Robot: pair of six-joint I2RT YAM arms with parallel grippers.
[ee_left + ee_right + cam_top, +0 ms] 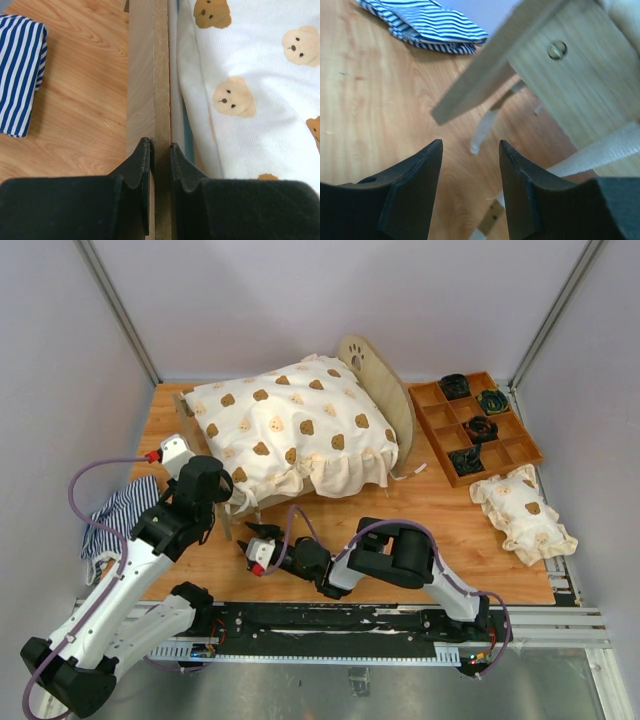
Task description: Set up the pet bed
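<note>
The pet bed (385,400) stands at the table's back middle, its plywood headboard with the paw cutout at the far right end. A cream bear-print quilt (290,425) covers it and hides the mattress. My left gripper (226,508) is shut on the top edge of the bed's plywood end panel (161,75), one finger on each side. The quilt (250,100) lies just right of that panel. My right gripper (252,542) is open and empty, low over the table in front of the bed. In its wrist view the gripper (470,150) faces the panel's corner (485,75) and a white tie (482,127).
A navy-and-white striped cloth (120,515) lies at the left edge; it also shows in the left wrist view (20,75) and the right wrist view (430,25). A brown compartment tray (510,445) sits back right. A small bear-print pillow (525,512) lies right front.
</note>
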